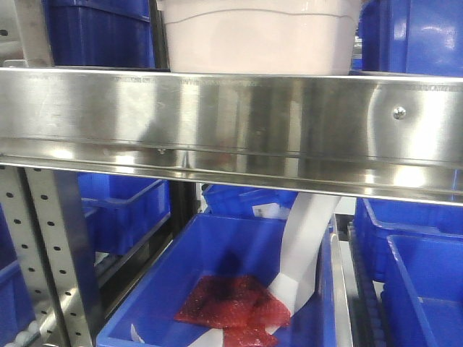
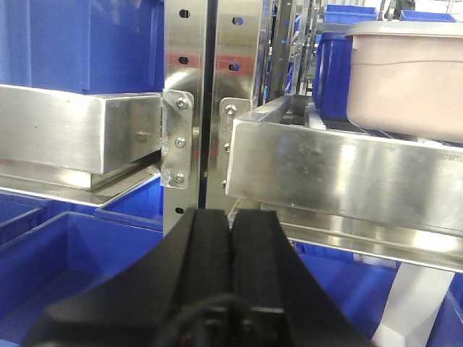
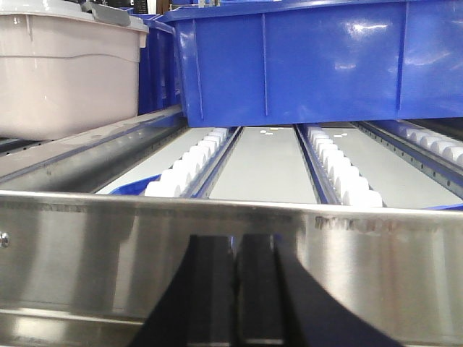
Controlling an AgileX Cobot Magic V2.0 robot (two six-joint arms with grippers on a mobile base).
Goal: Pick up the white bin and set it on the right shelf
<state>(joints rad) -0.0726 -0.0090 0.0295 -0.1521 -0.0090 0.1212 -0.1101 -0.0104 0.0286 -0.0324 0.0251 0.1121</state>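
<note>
Sitting on steel shelf (image 1: 231, 119) still, white bin (image 1: 257, 36) flat behind front rail, blue bins (image 1: 423, 32) either side | left pincer (image 2: 231, 238) closed, empty | right pincer (image 3: 235, 289) closed, empty | judgement: placement not done yet, bring both arms to white bin, avoid rail.

Open roller lane (image 3: 268, 163) runs between white bin (image 3: 65, 72) and blue bin (image 3: 318, 61); the shelf's steel front rail (image 3: 217, 253) blocks low approach.
</note>
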